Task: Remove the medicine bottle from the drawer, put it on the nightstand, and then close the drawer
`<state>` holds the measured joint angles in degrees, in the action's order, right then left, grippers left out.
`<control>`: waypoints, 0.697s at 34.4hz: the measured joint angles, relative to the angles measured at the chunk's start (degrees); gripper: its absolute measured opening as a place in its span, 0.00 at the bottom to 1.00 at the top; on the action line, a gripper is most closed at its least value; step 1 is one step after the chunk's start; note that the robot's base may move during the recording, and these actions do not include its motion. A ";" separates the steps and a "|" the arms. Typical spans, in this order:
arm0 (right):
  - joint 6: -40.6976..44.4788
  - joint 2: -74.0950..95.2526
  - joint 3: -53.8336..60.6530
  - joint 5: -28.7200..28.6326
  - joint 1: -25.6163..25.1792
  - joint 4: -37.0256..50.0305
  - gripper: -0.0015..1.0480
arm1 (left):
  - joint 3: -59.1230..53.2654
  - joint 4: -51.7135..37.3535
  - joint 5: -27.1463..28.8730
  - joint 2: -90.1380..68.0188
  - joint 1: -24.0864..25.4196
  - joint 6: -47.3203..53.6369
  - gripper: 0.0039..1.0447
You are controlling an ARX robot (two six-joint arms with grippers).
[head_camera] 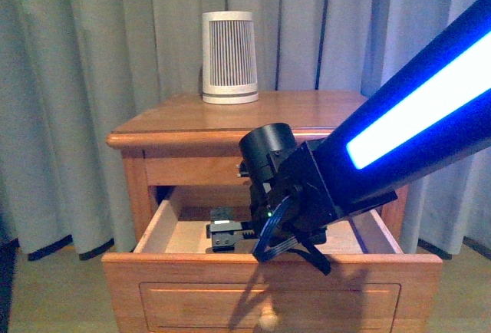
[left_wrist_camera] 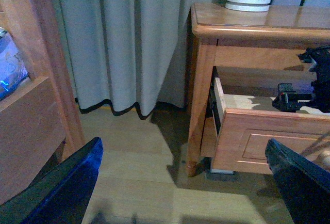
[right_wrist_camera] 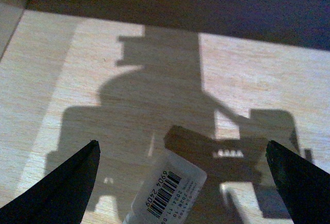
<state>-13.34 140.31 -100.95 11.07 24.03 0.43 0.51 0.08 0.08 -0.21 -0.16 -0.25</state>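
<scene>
The nightstand (head_camera: 307, 110) stands before the curtain with its drawer (head_camera: 268, 287) pulled out. My right gripper (head_camera: 222, 233) reaches down into the drawer, open. In the right wrist view the medicine bottle (right_wrist_camera: 165, 190), white with a barcode label, lies on the pale drawer floor between the open fingers of the right gripper (right_wrist_camera: 180, 146), beyond the tips. The bottle is hidden in the front view. My left gripper (left_wrist_camera: 183, 144) is open and empty, high over the floor, left of the nightstand (left_wrist_camera: 247, 22) and the drawer (left_wrist_camera: 268, 136).
A large white ribbed device (head_camera: 229, 57) stands at the back of the nightstand top. Grey curtains (head_camera: 77, 80) hang behind. A wooden furniture piece (left_wrist_camera: 31, 105) stands close beside the left gripper. The drawer's round knob (head_camera: 267, 319) is at the bottom edge.
</scene>
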 joint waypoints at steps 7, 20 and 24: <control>-1.75 3.67 -6.45 0.83 0.39 -8.00 0.93 | 0.00 0.00 0.00 0.00 0.00 0.00 0.94; -3.58 7.10 -11.50 1.88 1.79 -11.08 0.93 | 0.00 0.00 0.00 0.00 0.00 0.00 0.94; -3.63 7.13 -11.56 2.54 2.27 -11.10 0.89 | 0.00 0.00 -0.02 0.00 0.00 0.00 0.94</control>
<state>-16.97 147.44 -112.51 13.61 26.30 -10.68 0.51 0.08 0.05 -0.21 -0.16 -0.25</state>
